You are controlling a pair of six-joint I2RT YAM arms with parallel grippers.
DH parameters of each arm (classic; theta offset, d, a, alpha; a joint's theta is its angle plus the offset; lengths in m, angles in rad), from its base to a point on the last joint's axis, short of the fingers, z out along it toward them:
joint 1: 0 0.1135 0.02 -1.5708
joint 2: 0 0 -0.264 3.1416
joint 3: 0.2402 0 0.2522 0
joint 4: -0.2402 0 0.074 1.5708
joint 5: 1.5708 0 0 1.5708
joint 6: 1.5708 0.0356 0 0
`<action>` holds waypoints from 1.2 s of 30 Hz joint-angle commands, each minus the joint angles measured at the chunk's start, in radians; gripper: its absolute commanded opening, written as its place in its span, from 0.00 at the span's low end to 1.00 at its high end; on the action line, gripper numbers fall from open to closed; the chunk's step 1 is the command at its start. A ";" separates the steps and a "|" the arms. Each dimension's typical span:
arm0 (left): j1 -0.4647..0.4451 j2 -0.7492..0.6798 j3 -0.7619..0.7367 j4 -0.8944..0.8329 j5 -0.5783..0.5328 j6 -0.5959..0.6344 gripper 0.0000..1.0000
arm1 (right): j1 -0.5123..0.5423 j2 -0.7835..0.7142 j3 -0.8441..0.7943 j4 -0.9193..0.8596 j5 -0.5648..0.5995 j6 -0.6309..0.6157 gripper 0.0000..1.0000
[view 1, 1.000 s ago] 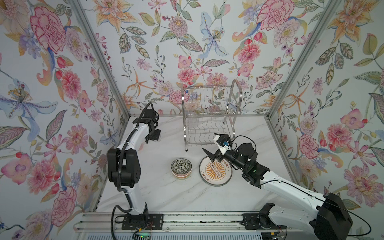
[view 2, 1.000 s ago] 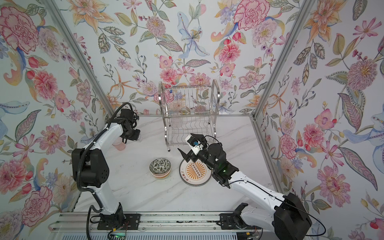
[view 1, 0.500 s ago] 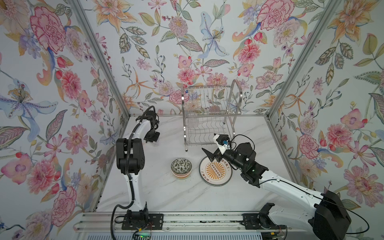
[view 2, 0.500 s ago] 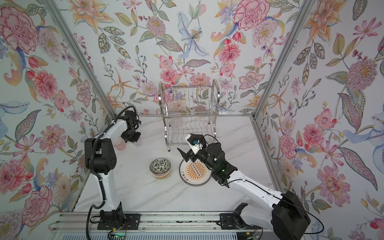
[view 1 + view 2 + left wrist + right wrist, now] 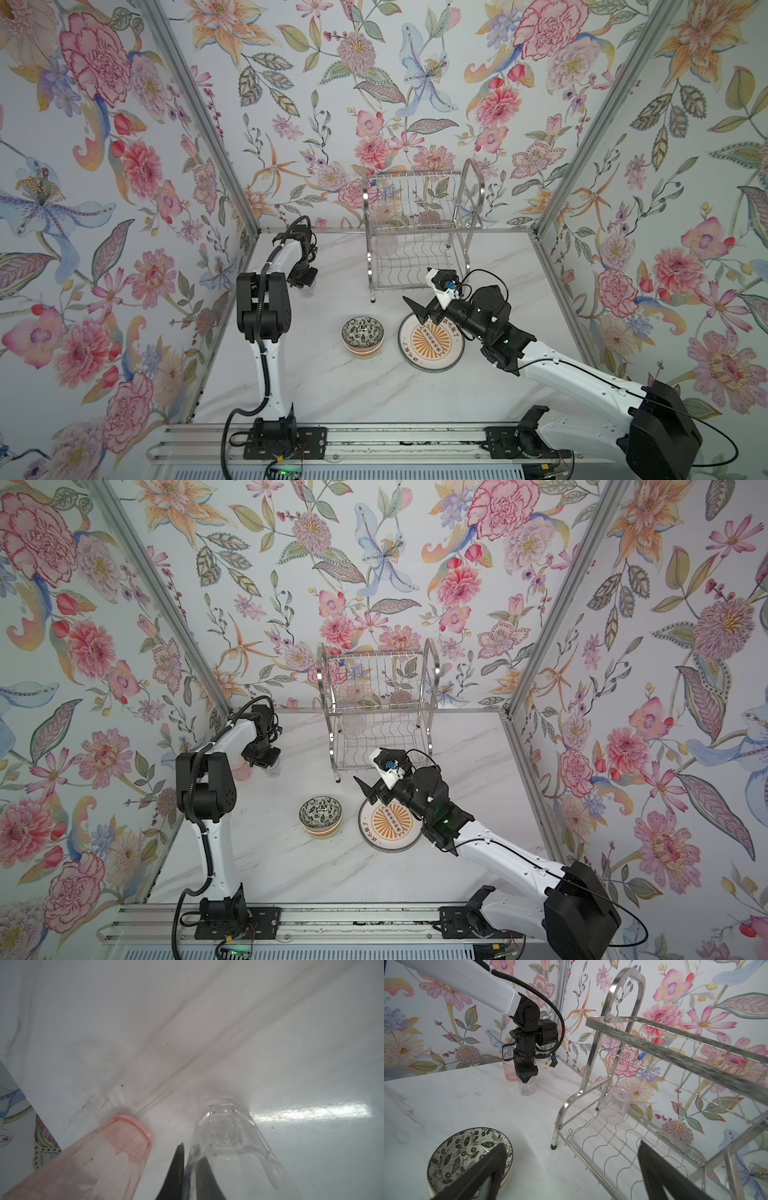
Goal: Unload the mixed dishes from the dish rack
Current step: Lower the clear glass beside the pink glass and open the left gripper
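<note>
The dish rack [image 5: 415, 232] [image 5: 374, 712] stands at the back of the marble table. One clear cup [image 5: 615, 1105] sits upside down on its lower shelf. My left gripper [image 5: 188, 1159] [image 5: 526, 1079] is shut on the wall of another clear cup [image 5: 224, 1136] [image 5: 274, 771], one finger inside and one outside. That cup stands on the table beside a pink cup [image 5: 116, 1147] [image 5: 241, 769]. A patterned bowl [image 5: 362, 334] [image 5: 467, 1153] and a sunburst plate [image 5: 432, 343] [image 5: 390, 825] lie on the table in front of the rack. My right gripper [image 5: 417, 309] [image 5: 572, 1145] hovers open over the plate's far edge, holding nothing.
Floral walls close the table on three sides, with the left wall [image 5: 12, 1126] close to the pink cup. The rack's front leg [image 5: 554, 1145] stands between the bowl and the lower shelf. The arms' base rail [image 5: 374, 440] runs along the front edge.
My left gripper has come down with the clear cup, and the arm's elbow has swung. The right arm has hardly moved.
</note>
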 commanded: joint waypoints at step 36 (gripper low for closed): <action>0.014 0.022 0.315 -0.120 0.032 -0.041 0.61 | 0.019 -0.022 0.011 -0.008 0.063 -0.027 0.99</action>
